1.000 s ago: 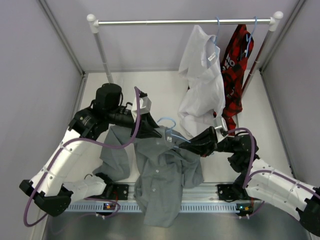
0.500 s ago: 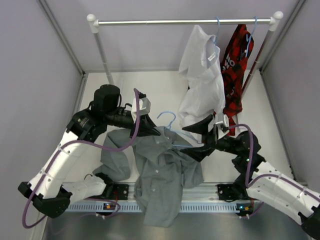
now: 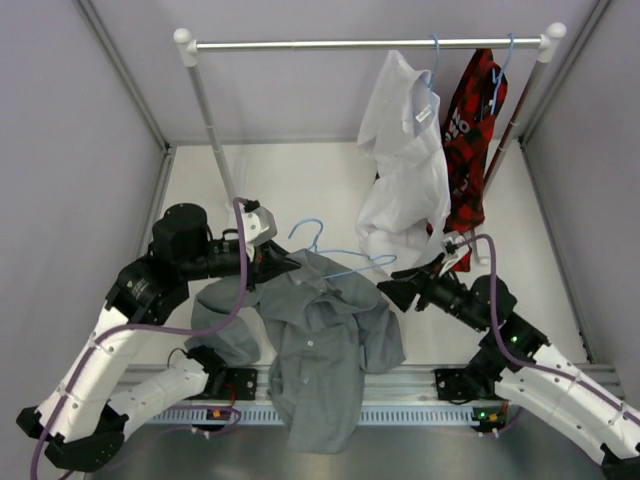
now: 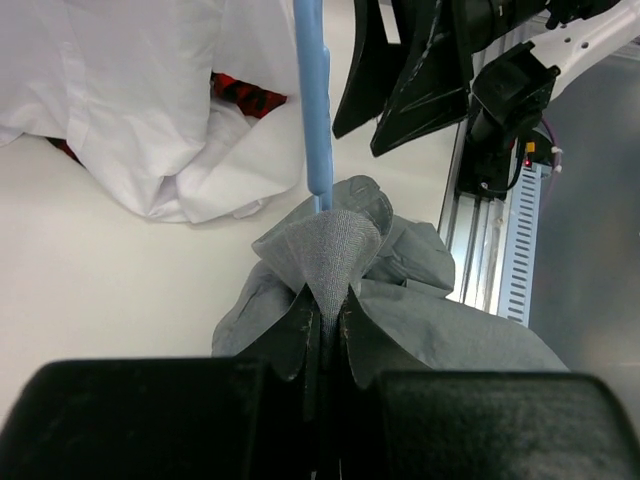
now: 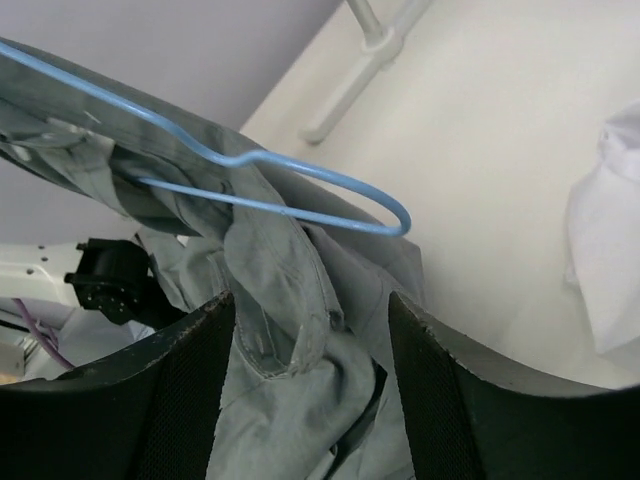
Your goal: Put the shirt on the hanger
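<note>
The grey shirt [image 3: 320,340] is held up above the table between the arms, its tail hanging over the near edge. My left gripper [image 3: 292,264] is shut on a pinch of its fabric near the collar [image 4: 330,250]. The light-blue hanger [image 3: 345,255] rests on the shirt's top. Its hook points away from me, its left part is tucked under grey cloth and its right end [image 5: 398,215] is bare. My right gripper [image 3: 388,291] stands open just right of the shirt, its fingers [image 5: 190,400] wide apart. Grey folds [image 5: 290,330] lie beyond them, unclamped. In the left wrist view my left gripper [image 4: 325,300] sits below the hanger wire [image 4: 315,100].
A white shirt [image 3: 405,150] and a red-and-black shirt [image 3: 470,130] hang on blue hangers from the rail [image 3: 370,43] at the back right. The white shirt's hem reaches the table near my right gripper. The rail's left post [image 3: 210,120] stands behind my left arm. Walls close in both sides.
My right gripper has opened, let go near the hanger and drawn back to the right. My left arm has pulled left with the shirt fabric, and the hanger has shifted left with it.
</note>
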You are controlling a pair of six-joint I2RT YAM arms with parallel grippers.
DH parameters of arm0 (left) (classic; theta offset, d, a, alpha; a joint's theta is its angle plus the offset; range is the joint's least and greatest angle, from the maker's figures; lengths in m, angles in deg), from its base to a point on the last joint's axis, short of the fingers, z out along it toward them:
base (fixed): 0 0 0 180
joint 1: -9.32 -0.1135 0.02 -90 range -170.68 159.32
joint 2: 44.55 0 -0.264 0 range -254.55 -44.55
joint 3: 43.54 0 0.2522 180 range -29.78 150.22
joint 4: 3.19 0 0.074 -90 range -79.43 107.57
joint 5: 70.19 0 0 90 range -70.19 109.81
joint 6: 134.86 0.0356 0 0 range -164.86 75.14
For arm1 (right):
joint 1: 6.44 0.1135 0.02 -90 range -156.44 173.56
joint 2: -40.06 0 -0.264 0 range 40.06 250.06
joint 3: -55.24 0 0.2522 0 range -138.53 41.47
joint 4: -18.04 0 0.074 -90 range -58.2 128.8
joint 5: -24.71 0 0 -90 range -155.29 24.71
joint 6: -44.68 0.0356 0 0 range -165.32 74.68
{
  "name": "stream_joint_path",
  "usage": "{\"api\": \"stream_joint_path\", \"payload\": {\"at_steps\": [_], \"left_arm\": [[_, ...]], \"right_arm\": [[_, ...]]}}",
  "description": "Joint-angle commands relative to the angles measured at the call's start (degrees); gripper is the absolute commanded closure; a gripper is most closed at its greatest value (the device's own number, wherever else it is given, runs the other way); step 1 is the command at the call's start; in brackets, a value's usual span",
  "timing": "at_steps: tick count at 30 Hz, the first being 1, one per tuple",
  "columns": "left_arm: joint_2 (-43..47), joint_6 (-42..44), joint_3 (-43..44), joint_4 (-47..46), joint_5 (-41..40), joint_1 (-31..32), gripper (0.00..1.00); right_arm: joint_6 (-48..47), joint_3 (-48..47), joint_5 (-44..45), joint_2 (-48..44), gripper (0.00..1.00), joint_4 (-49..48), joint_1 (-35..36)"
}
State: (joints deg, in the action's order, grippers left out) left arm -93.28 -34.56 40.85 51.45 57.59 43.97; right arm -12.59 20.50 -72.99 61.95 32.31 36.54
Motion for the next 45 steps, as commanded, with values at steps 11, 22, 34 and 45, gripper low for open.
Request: {"api": "stream_joint_path", "payload": {"at_steps": [11,22,34,45], "left_arm": [[2.94,-3.1,-3.04,-9.24,-4.38,0.06,1.0],[3.64,-2.92,-4.01,-9.51,-5.69,0.06,1.0],[12.61,-1.08,-9.1,-10.3,-9.3,0.06,1.0],[12.26,-0.29,-10.6,-10.74,-13.96,0.24,1.0]], "right_arm": [[4.62,2.69,-8.46,14.49,0.6,-15.35,-0.35],[1.91,1.38,-5.14,17.23,1.0,-12.75,-0.53],[-10.32,-21.99,-1.87,29.26,1.0,12.57,-10.54],[-13.22,-36.15,-2.67,31.63,1.0,21.27,-15.03]]}}
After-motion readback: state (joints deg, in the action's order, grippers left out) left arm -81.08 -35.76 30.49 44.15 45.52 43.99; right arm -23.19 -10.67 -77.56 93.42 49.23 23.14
